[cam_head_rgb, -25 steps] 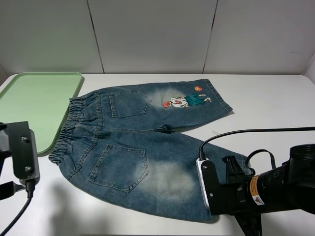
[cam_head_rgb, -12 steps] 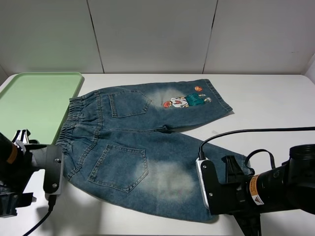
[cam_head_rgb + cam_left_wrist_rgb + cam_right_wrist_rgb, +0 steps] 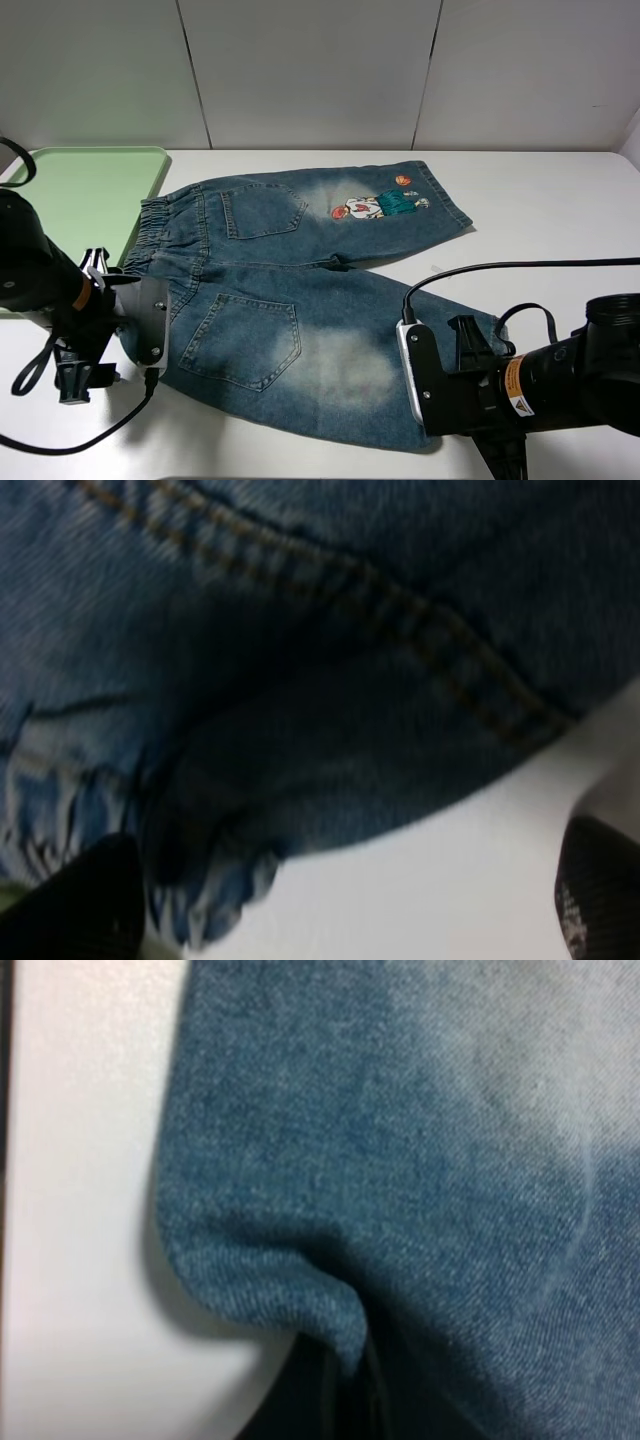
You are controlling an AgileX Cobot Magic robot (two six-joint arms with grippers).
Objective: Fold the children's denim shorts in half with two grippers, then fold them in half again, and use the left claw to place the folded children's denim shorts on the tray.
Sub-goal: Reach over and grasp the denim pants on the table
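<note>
Lying flat, denim shorts (image 3: 300,300), waistband (image 3: 148,235) end at the left gripper (image 3: 150,322).

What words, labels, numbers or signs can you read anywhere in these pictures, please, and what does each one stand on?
Orange label on the right arm: it carries print, but too small to read.
Cartoon patch on the denim shorts: a drawn figure; no lettering can be made out.
No other writing shows in any view, so nothing here can be quoted.
</note>
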